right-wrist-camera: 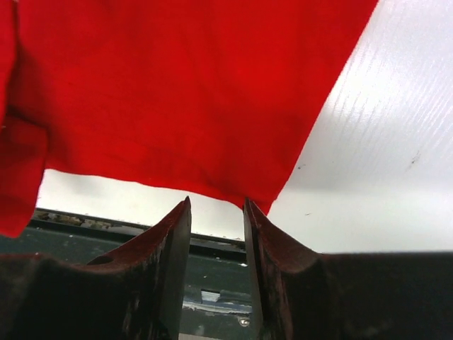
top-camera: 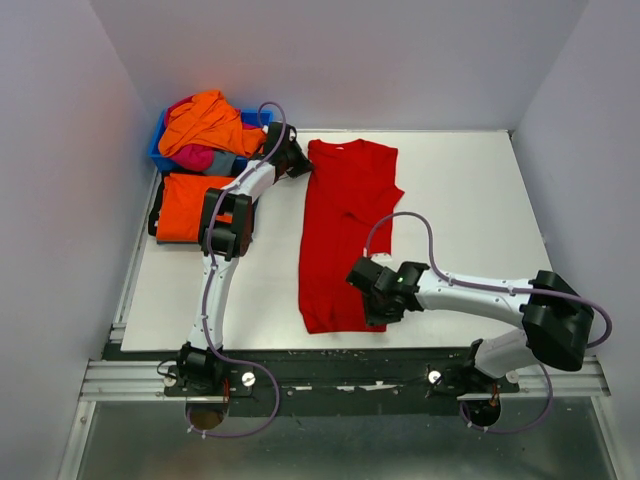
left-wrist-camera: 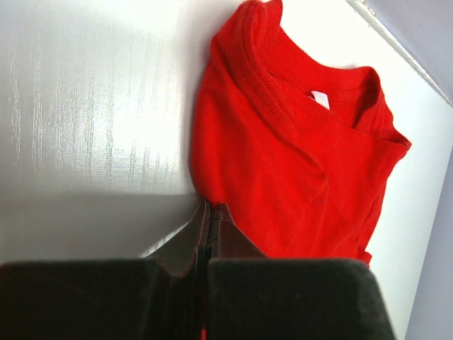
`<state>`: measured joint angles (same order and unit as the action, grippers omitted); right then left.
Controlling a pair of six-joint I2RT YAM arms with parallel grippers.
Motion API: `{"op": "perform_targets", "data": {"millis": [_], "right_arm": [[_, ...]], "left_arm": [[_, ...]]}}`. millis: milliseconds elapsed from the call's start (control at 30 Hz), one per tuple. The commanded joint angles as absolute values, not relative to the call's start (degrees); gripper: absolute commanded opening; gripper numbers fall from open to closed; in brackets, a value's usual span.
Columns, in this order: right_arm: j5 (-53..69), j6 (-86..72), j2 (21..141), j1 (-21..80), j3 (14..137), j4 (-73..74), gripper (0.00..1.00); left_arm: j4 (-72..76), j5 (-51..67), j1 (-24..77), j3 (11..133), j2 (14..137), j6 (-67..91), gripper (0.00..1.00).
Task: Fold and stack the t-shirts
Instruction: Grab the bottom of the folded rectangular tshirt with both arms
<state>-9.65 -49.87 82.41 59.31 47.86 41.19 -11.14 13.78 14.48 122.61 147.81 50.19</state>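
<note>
A bright red t-shirt [top-camera: 345, 230] lies flat down the middle of the white table [top-camera: 470, 200], sleeves folded in, collar at the far end. My left gripper [top-camera: 305, 168] is at the shirt's far left shoulder; in the left wrist view the gripper [left-wrist-camera: 211, 207] is shut with its tips pinching the edge of the red t-shirt [left-wrist-camera: 297, 163]. My right gripper [top-camera: 378, 308] is at the near right hem corner. In the right wrist view the gripper [right-wrist-camera: 216, 203] is open, with the hem corner of the shirt [right-wrist-camera: 177, 92] just past its tips.
A folded orange t-shirt [top-camera: 185, 205] lies on the table's left side. Behind it a blue bin [top-camera: 158, 148] holds a crumpled orange shirt [top-camera: 205, 120], a magenta one [top-camera: 195, 157] and a grey one [top-camera: 228, 163]. The table's near edge and a dark rail [right-wrist-camera: 212, 248] lie just beyond the hem.
</note>
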Motion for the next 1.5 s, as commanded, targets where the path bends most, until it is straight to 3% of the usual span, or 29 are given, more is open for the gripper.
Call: {"op": "perform_targets", "data": {"millis": [0, 167, 533, 633, 733, 767, 867, 1033, 1167, 1300, 1400, 1467], "right_arm": [[-14.05, -49.57, 83.32, 60.82, 50.97, 45.17, 0.45], [-16.34, -48.43, 85.86, 61.17, 52.73, 45.88, 0.52], [-15.65, -48.07, 92.37, 62.4, 52.47, 43.42, 0.47], [-16.26, -49.04, 92.9, 62.84, 52.38, 44.21, 0.33], [-16.7, -49.48, 92.02, 62.93, 52.47, 45.35, 0.09], [-16.7, -49.57, 91.5, 62.84, 52.38, 45.7, 0.06], [-16.44, -49.75, 90.09, 62.84, 52.21, 46.49, 0.08], [-16.0, -49.75, 87.72, 62.93, 52.03, 47.2, 0.23], [-16.35, -49.57, 86.84, 63.02, 52.82, 48.08, 0.23], [-16.08, -49.4, 87.1, 62.93, 52.91, 47.99, 0.09], [-15.91, -49.4, 87.28, 63.02, 52.56, 47.11, 0.1], [-15.3, -49.04, 87.1, 62.93, 52.12, 46.15, 0.1]], "left_arm": [[-14.06, 13.97, 14.5, 123.93, 150.12, 49.39, 0.0], [-13.8, 14.15, 14.5, 124.01, 150.21, 49.75, 0.0], [-14.24, 13.97, 14.41, 124.36, 150.47, 49.48, 0.0], [-14.41, 14.06, 14.41, 124.63, 150.73, 49.48, 0.0], [-14.5, 13.97, 14.41, 124.89, 150.91, 49.57, 0.0], [-14.5, 13.97, 14.41, 124.98, 151.08, 49.66, 0.0], [-14.59, 13.97, 14.41, 125.24, 151.26, 49.66, 0.0], [-14.59, 13.97, 14.41, 125.42, 151.44, 49.83, 0.0], [-14.68, 13.97, 14.5, 125.42, 151.26, 49.83, 0.0], [-15.64, 14.94, 14.41, 125.42, 150.74, 49.31, 0.01], [-17.05, 14.24, 14.41, 123.94, 148.63, 47.55, 0.27], [-17.49, 13.45, 14.33, 121.83, 146.17, 46.5, 0.39]]}}
